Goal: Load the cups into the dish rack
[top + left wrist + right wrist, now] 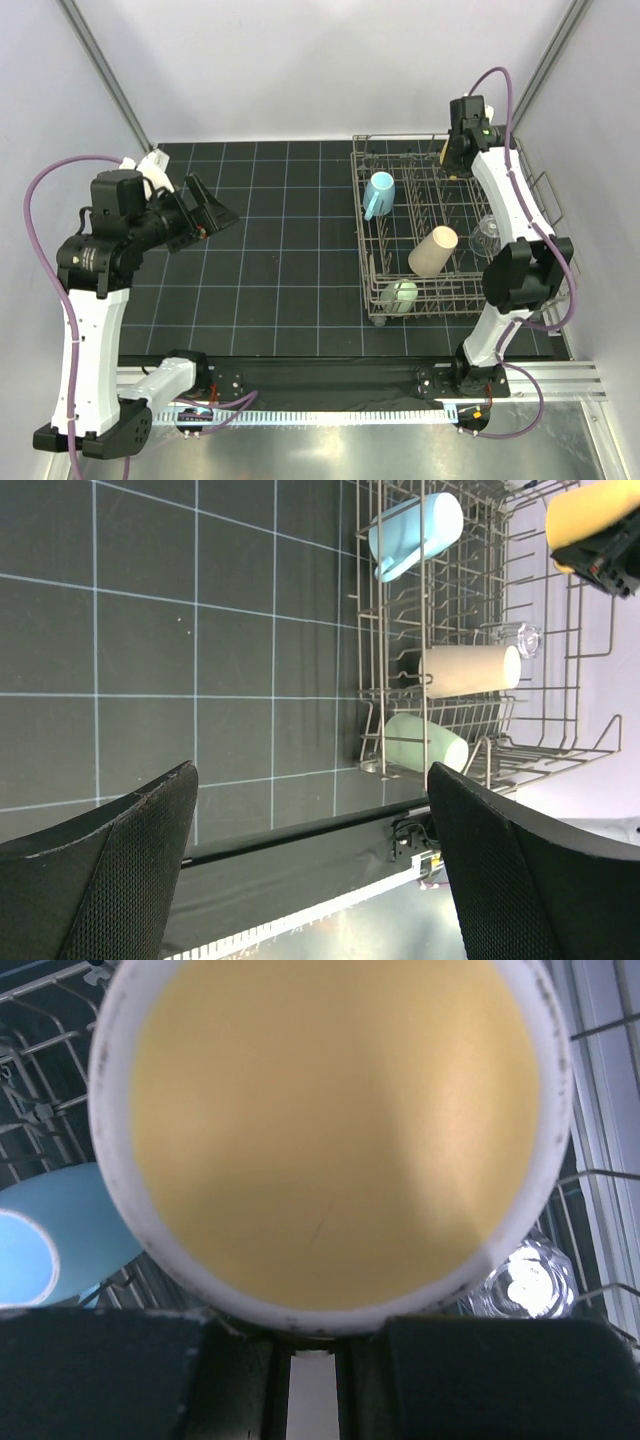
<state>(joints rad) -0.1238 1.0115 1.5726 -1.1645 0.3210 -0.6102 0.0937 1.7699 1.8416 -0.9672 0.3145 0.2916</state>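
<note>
Right wrist view: the right gripper (312,1360) is clamped on the yellow cup's (330,1130) edge, over the rack's (445,295) far side. The cup's round end faces the camera, its axis running away from the fingers. The left gripper (310,780) gapes wide, empty.

Left arm (85,340), right arm (502,188): white shells, black joints (100,262). Fat black bases (95,435). Purple cables (40,190) loop off both. Left tool (315,880): black fingers (110,880), tiny dots all over.

cups (433,250) — 5 | dish rack (455,285) — 1 | robot arms (90,330) — 2
</note>
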